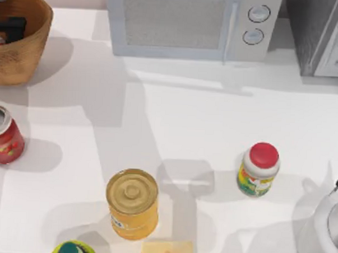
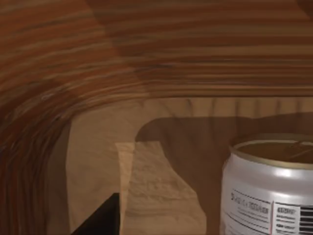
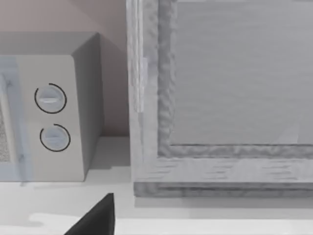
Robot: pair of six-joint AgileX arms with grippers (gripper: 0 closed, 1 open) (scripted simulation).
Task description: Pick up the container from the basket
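basket wall close round container, open above

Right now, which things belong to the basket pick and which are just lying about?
Job:
container
basket
left end effector, down inside the basket

Lying about:
microwave
red can
yellow can
red-lidded jar

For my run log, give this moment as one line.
left gripper: inside wooden basket | small whitish container: beside it, not lifted | right arm: parked
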